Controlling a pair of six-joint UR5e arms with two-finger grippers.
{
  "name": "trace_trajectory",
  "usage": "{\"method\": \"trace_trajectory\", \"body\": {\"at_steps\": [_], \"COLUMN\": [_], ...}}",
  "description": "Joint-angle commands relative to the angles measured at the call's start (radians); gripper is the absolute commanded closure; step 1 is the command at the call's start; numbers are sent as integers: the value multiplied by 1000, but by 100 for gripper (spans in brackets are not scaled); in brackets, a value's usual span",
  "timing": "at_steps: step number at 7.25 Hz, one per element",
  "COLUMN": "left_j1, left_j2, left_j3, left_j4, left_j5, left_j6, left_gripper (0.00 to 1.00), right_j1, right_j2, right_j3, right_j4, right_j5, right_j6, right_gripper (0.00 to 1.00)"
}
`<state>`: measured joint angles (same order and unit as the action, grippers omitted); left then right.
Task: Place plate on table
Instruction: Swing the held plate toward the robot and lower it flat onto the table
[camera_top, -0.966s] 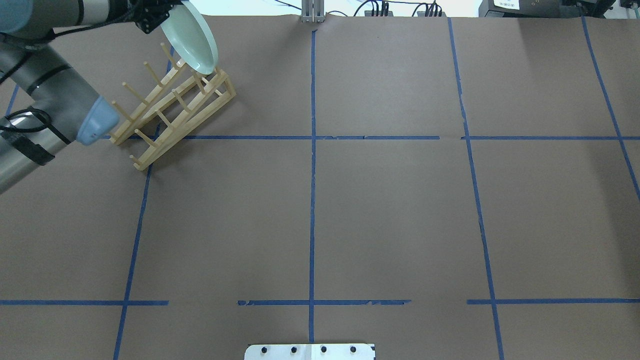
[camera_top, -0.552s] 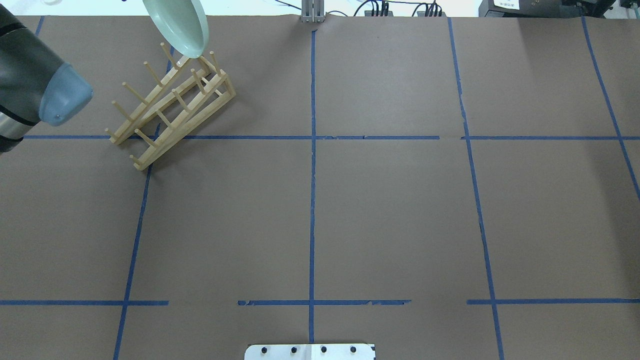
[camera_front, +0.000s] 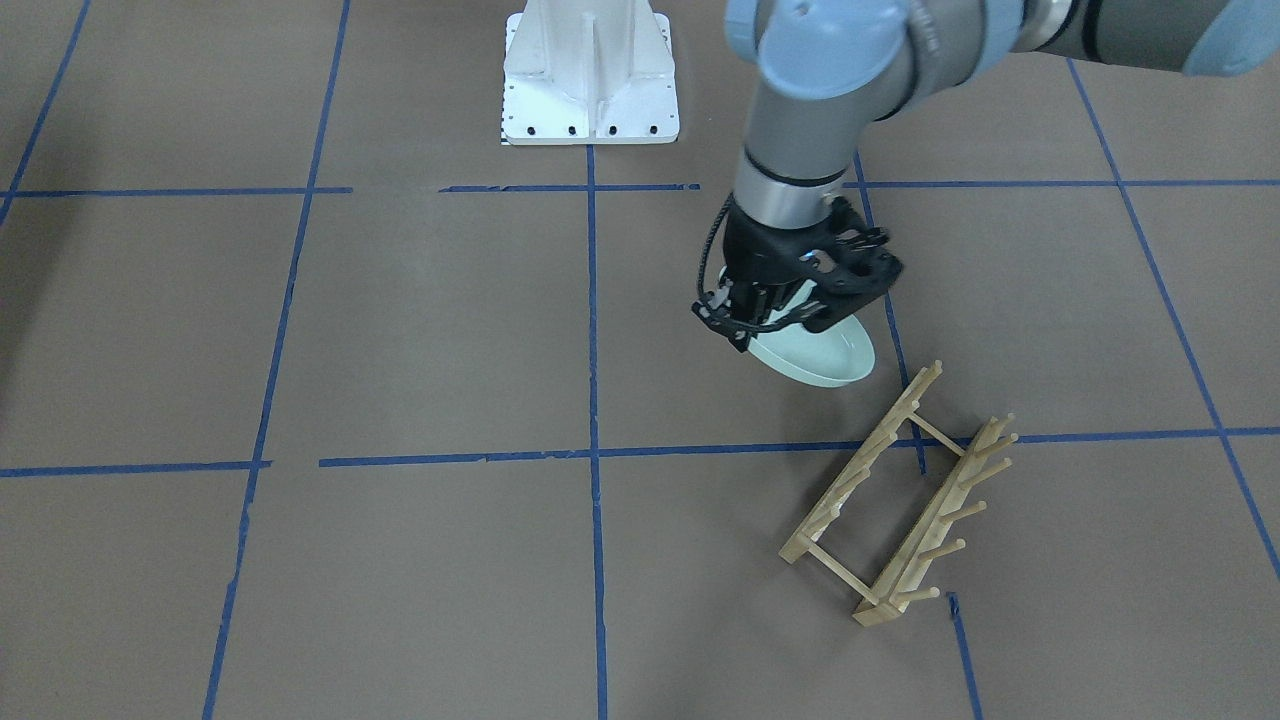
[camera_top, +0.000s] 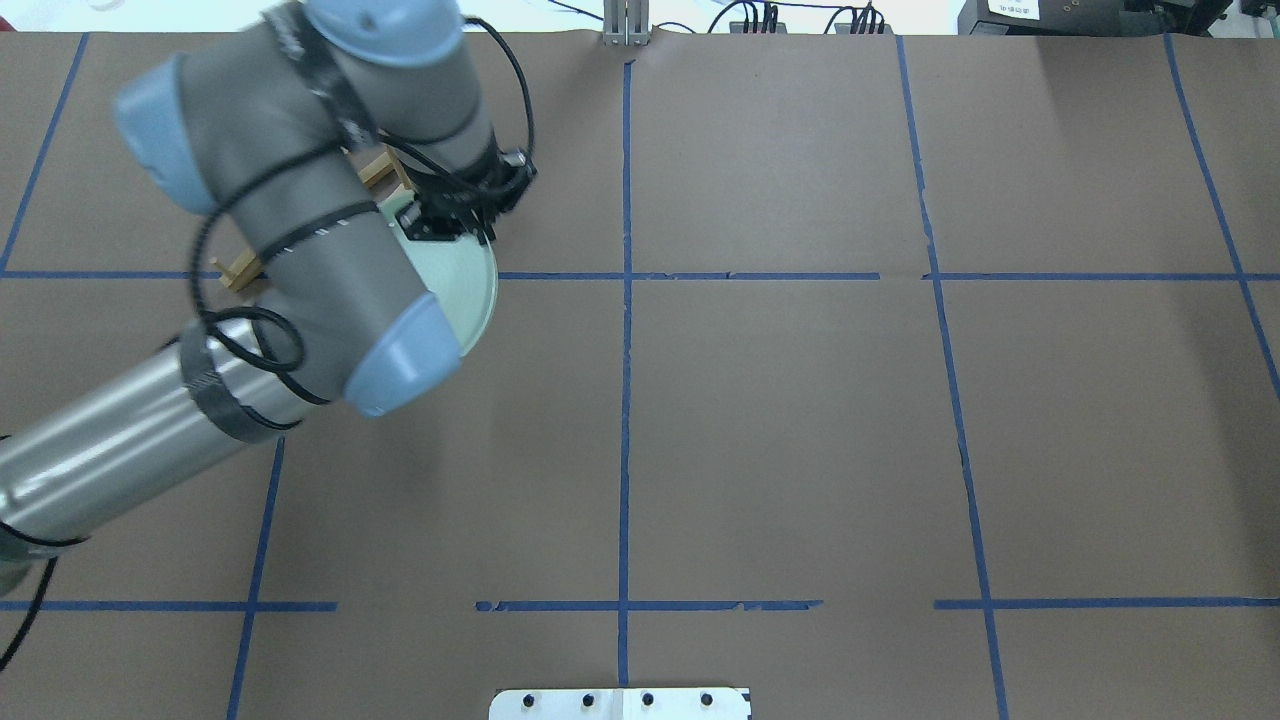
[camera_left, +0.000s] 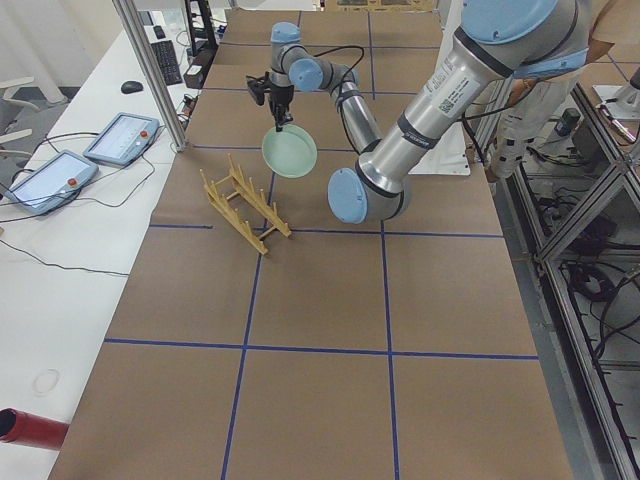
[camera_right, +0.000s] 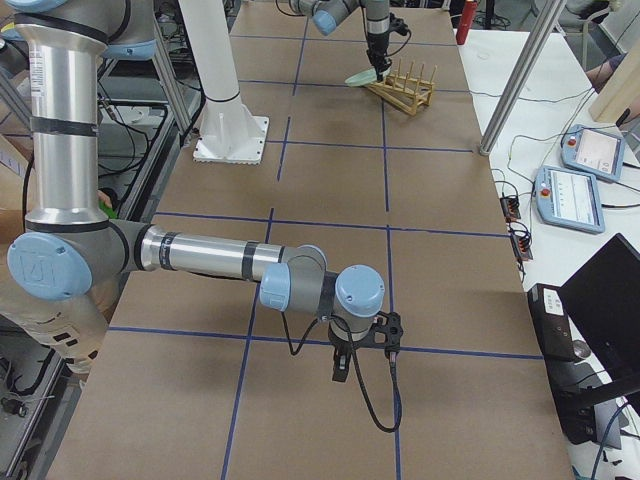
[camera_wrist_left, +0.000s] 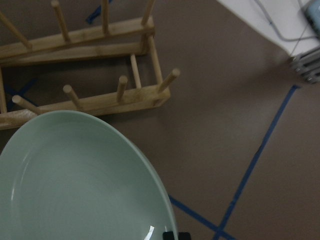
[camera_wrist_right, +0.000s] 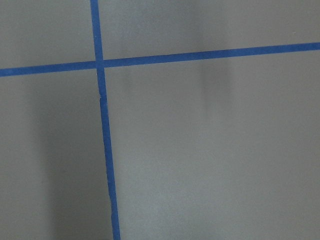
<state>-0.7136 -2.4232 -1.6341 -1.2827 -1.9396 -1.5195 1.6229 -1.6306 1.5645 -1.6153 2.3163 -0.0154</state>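
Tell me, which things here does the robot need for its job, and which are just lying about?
In the job:
plate, gripped at its rim by the left gripper
table
wooden rack, which the plate came out of

Just lying about:
white robot base
tablets on the side bench

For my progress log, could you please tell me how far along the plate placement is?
Done: the plate is out of the wooden rack. In hand: the left gripper holds it tilted beside the rack. Left: laying it flat on the table and releasing.
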Motion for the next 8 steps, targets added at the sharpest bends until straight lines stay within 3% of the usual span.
{"method": "trace_trajectory", "body": {"at_steps": [1, 4, 5, 6, 8], "left_j1": [135, 246, 246, 244, 156], "left_j2": [-48, -44, -43, -43, -16], "left_j3": [143, 198, 192, 183, 11], "left_j4": [91, 83, 83, 83, 101], "left_j5": [16, 83, 88, 99, 88], "left_j6": [126, 162, 166, 177, 261], "left_gripper": [100, 100, 3, 0, 0], "right_j1": [0, 0, 0, 0, 0], "right_j2": [0, 0, 0, 0, 0], "right_j3": [0, 0, 0, 0, 0], "right_j4": [0, 0, 0, 0, 0], "right_j5": [0, 0, 0, 0, 0], "right_j6": [0, 0, 0, 0, 0], "right_gripper": [0, 0, 0, 0, 0]}}
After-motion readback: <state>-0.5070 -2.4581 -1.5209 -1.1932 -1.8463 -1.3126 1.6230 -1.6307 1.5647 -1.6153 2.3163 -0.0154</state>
